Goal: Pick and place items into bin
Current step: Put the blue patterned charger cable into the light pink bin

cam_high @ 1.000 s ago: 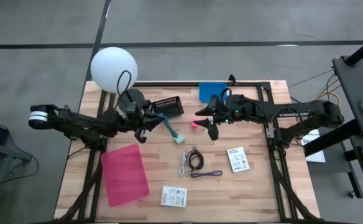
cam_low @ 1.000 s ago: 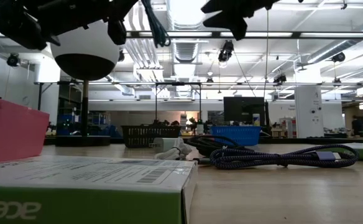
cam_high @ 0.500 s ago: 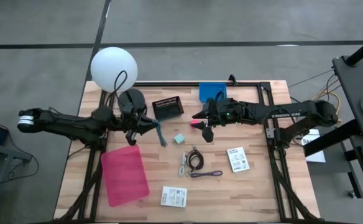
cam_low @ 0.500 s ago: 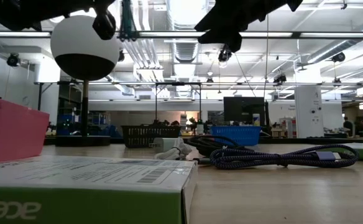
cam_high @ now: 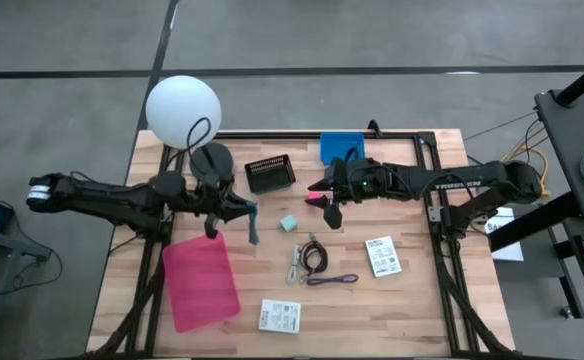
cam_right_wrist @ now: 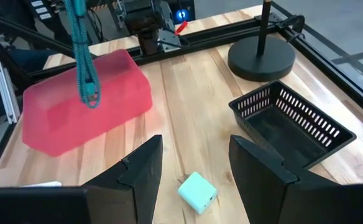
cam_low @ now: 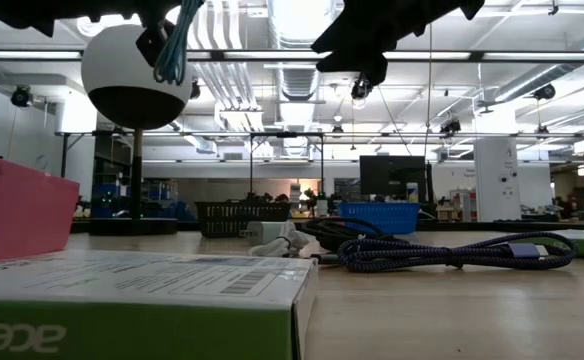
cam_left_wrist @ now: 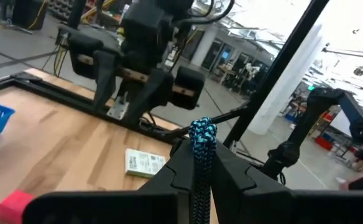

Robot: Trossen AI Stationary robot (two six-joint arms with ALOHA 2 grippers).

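Note:
My left gripper (cam_high: 242,210) is shut on a teal braided cord (cam_high: 253,226), held level over the table's left middle. The cord also shows in the right wrist view (cam_right_wrist: 81,50) and the low view (cam_low: 170,50). My right gripper (cam_high: 329,207) hangs open above the table, fingers (cam_right_wrist: 138,168) apart with nothing between them. A pink cube (cam_high: 315,200) lies beside it and a pale teal cube (cam_right_wrist: 197,191) below and ahead of it. The black bin (cam_high: 270,173) stands at the back. My left gripper pinches the teal cord (cam_left_wrist: 200,163) between its two fingers, a little below the cord's upper end (cam_left_wrist: 201,127), which sticks up above them. The fingers come level from the table's left. The cord hangs slack below them, its free end (cam_right_wrist: 91,96) clear of the table.
A pink box (cam_high: 200,280) lies near the left front. Black and purple coiled cables (cam_high: 314,262) and two white packets (cam_high: 382,255) (cam_high: 279,316) lie toward the front. A blue bin (cam_high: 340,148) stands at the back, and a globe lamp (cam_high: 183,100) on a round base at the back left.
My left gripper has drawn back toward the table's left edge, tipping up to level. The teal cord came with it, away from the pale teal cube, and now hangs below the fingers. My right gripper shifted slightly toward the left and lower.

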